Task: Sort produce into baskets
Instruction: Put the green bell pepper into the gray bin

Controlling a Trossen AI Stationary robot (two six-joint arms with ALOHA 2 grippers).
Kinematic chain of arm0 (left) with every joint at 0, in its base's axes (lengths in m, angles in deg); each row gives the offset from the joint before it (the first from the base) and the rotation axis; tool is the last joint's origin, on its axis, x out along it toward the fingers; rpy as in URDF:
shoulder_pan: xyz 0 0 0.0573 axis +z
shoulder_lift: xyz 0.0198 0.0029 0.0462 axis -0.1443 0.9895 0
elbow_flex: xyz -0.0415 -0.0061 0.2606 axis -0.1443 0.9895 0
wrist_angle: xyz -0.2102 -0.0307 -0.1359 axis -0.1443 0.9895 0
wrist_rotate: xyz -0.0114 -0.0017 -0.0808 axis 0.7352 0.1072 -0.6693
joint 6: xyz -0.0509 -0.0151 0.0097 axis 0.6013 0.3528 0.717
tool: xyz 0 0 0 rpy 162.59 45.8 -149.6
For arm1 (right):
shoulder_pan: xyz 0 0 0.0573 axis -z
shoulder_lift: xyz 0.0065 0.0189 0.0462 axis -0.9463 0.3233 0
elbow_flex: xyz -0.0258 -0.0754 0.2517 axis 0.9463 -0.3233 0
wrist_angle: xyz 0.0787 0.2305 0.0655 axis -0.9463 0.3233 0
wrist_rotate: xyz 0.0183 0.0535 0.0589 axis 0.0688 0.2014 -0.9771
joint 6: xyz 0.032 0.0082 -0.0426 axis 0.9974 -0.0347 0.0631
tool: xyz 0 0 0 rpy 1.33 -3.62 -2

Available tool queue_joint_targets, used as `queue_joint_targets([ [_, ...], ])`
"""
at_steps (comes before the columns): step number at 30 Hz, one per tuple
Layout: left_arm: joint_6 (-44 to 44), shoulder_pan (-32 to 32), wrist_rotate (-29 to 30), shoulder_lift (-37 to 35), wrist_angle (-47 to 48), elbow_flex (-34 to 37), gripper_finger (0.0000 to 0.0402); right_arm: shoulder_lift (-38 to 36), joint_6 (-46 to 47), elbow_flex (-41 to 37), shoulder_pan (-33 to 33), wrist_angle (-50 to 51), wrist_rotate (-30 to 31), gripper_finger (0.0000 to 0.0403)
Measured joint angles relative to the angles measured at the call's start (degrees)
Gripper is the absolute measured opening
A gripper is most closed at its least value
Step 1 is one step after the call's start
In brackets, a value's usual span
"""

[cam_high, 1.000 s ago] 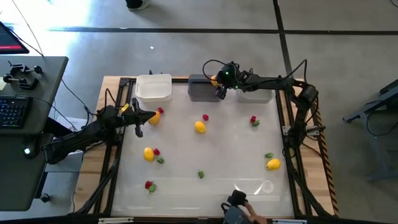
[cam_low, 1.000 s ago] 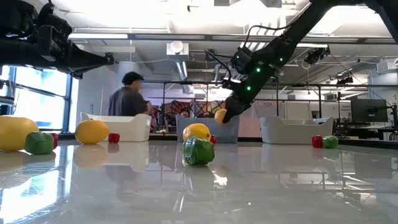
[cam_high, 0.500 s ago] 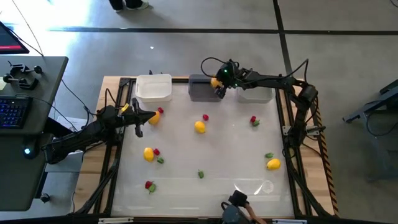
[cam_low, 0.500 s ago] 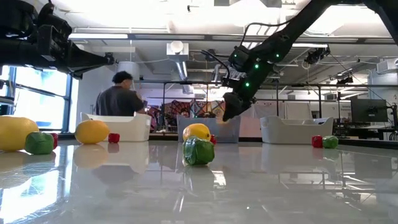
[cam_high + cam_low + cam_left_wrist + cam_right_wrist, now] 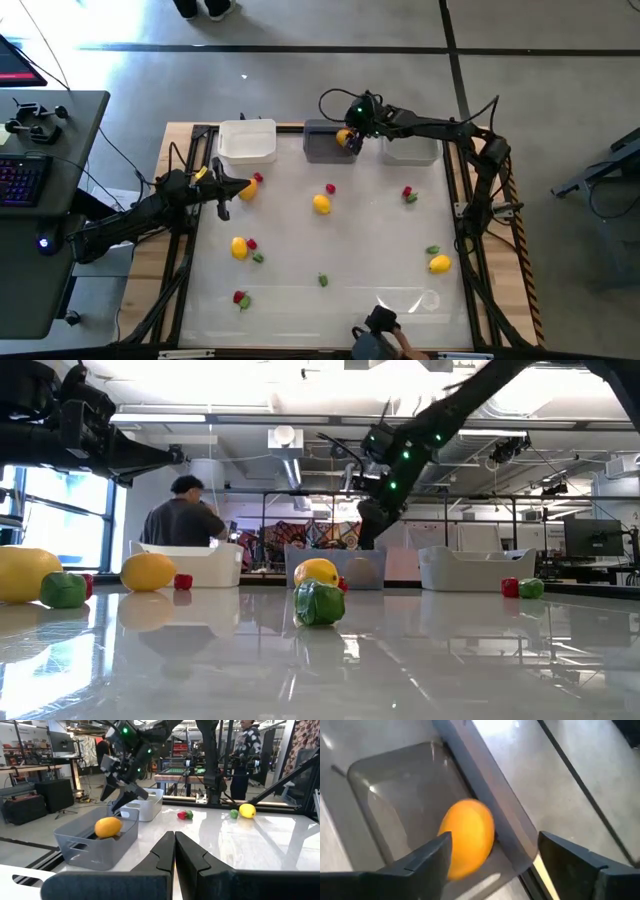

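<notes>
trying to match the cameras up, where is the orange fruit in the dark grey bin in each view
High view: orange fruit at the dark grey bin's right end, under the right gripper.
Low view: a dim round shape through the bin's wall.
Left wrist view: lying in the bin.
Right wrist view: against the bin's wall, between the open fingers.
Shared landmark: the dark grey bin.

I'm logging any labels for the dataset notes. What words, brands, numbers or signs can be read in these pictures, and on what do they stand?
None can be read.
The dark grey basket, white basket and light grey basket: no lettering shows.
The orange fruit in the dark grey basket: unmarked.
The monitor beside the table: screen too small to read.
Signs in the room behind: too blurred to read.
</notes>
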Motion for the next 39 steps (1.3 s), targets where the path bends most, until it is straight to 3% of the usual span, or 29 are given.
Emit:
queue_joint_targets([
  [7,0.0,0.0,0.0,0.0,0.0,0.0,0.0,0.0,1.3,6.2,-7.3,13.7,-1.3,0.014],
  [14,-1.0,0.0,0.0,0.0,0.0,0.0,0.0,-0.4,5.9,2.7,-17.4,14.2,-5.3,0.0012],
  [21,-1.0,0.0,0.0,0.0,0.0,0.0,0.0,-0.8,10.5,-4.2,-26.0,4.9,-3.0,0.0009],
  [27,-0.9,0.0,0.0,0.1,0.0,0.0,0.0,-5.9,13.8,-12.0,-30.4,-1.9,0.4,0.0002],
  [35,1.0,0.0,3.6,1.6,0.3,0.0,0.0,-18.7,13.6,-26.6,-30.9,-17.8,1.2,0.0],
  [39,2.6,0.0,4.0,4.4,-0.2,0.0,0.0,-24.0,12.9,-33.5,-28.9,-26.0,-2.8,0.0],
])
